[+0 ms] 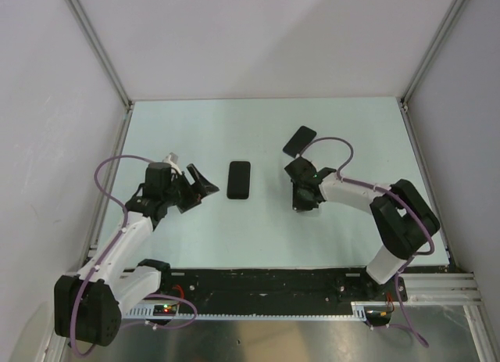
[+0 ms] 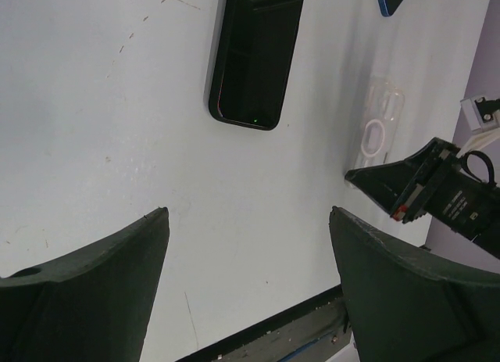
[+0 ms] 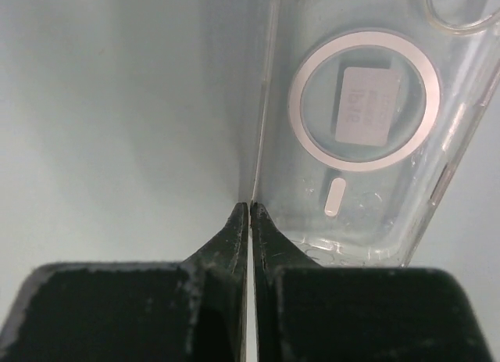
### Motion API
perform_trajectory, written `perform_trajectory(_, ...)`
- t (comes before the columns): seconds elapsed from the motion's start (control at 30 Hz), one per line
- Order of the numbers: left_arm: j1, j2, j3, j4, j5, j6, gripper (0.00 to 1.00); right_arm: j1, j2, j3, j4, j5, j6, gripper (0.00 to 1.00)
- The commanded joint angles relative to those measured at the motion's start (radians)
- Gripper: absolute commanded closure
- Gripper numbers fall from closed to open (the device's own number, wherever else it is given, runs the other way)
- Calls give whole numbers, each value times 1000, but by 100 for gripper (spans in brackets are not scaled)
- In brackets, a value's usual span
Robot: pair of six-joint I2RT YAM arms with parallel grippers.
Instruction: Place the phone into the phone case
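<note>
Here the right fingers [image 3: 234, 233] are clenched on one long side wall of the clear phone case [image 3: 375, 202], pinching its thin rim, probably to slide it along the counter [image 3: 117, 104]. The left fingers [image 2: 117, 284] hang spread and empty, facing the black phone [image 2: 254, 57], which lies flat and apart from the case. A second phone [image 1: 299, 141] sits farther back.
</note>
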Motion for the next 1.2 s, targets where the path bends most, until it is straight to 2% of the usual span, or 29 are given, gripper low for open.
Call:
perform_trajectory(0.0,8,-24,-5,29,17,-10,13,54,-45,-22,29,-35,40,100)
perform_trajectory(0.13,8,-27,-7,29,18,-10,13,61,-110,-67,37,-81,26,100)
perform_trajectory(0.2,8,-29,-9,30,18,-10,13,63,-142,-77,28,-95,20,95)
perform_trajectory(0.23,8,-29,-9,31,18,-10,13,61,-154,-79,22,-90,19,89)
perform_trajectory(0.4,8,-34,-10,34,19,-10,13,44,-224,-77,7,-107,16,40)
perform_trajectory(0.47,8,-34,-12,35,20,-11,13,30,-245,-65,6,-120,16,28)
perform_trajectory(0.5,9,-34,-13,35,20,-11,13,20,-248,-52,2,-117,17,25)
perform_trajectory(0.6,8,-33,-14,38,21,-11,13,-49,-223,2,-15,-82,41,21)
perform_trajectory(0.73,8,-32,-13,42,26,-14,13,-162,-76,161,7,-25,87,17)
perform_trajectory(0.87,8,-44,-19,42,21,-11,13,-192,142,396,-19,96,100,15)
perform_trajectory(1.0,8,-37,-20,42,15,-13,13,-214,349,652,-119,181,125,16)
perform_trajectory(1.17,8,-32,-20,41,14,-15,13,-224,514,849,-186,237,145,16)
